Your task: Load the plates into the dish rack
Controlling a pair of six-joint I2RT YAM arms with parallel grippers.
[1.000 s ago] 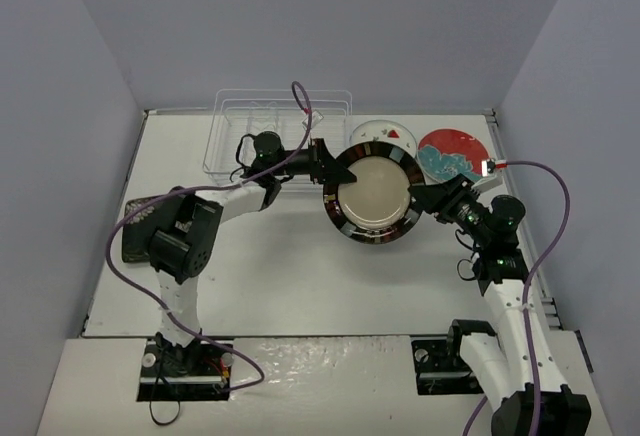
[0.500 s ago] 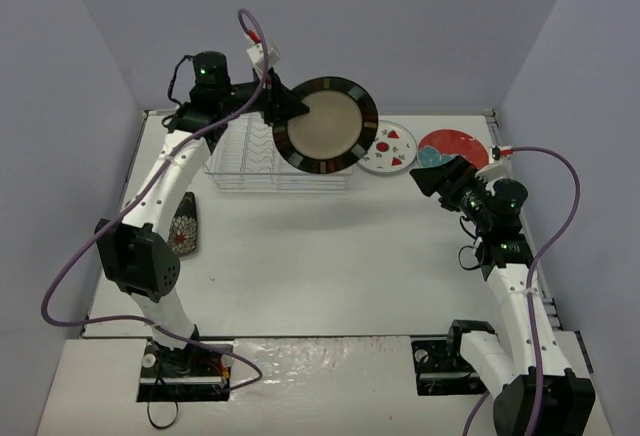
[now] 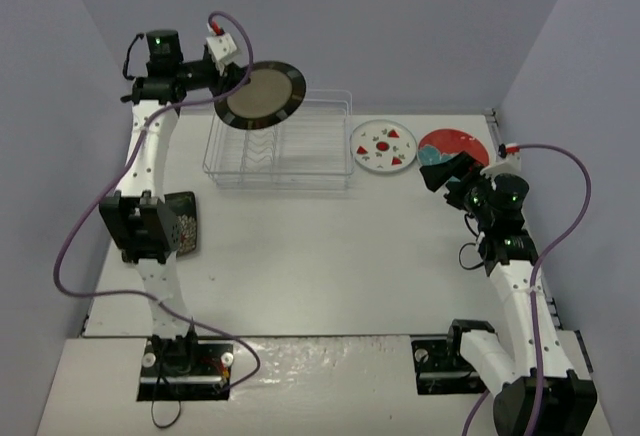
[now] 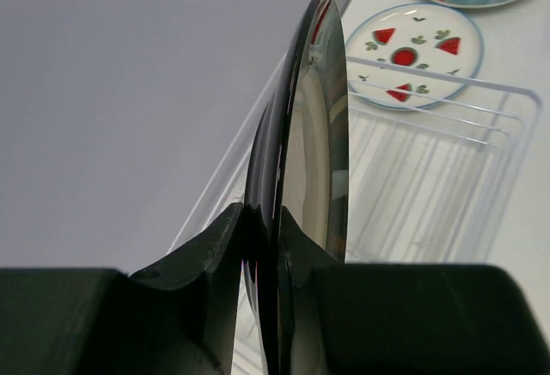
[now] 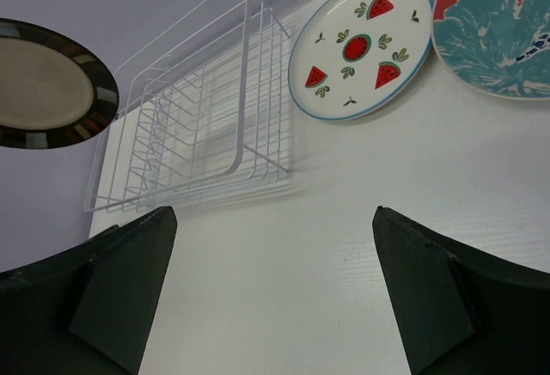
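Note:
My left gripper point(image 3: 226, 94) point(image 4: 262, 220) is shut on the edge of the black-rimmed plate with a beige centre point(image 3: 262, 95) point(image 4: 314, 134) point(image 5: 43, 82). It holds the plate on edge, high above the left end of the wire dish rack point(image 3: 280, 146) point(image 4: 430, 177) point(image 5: 198, 126). The white plate with red spots point(image 3: 384, 146) point(image 5: 359, 46) and the red-and-teal plate point(image 3: 458, 146) point(image 5: 498, 31) lie flat to the right of the rack. A black floral plate point(image 3: 183, 226) lies at the table's left, partly behind the left arm. My right gripper point(image 3: 440, 174) point(image 5: 275, 220) is open and holds nothing, beside the red-and-teal plate.
Grey walls close in the white table point(image 3: 320, 266) on the left, back and right. The rack stands against the back edge. Purple cables point(image 3: 75, 246) loop off both arms. The left arm's elbow point(image 3: 140, 224) hangs over the table's left side.
The left arm has carried the black-rimmed plate up and left, from mid-table to above the rack. The right gripper let go of it, opened wide and drew back to the right.

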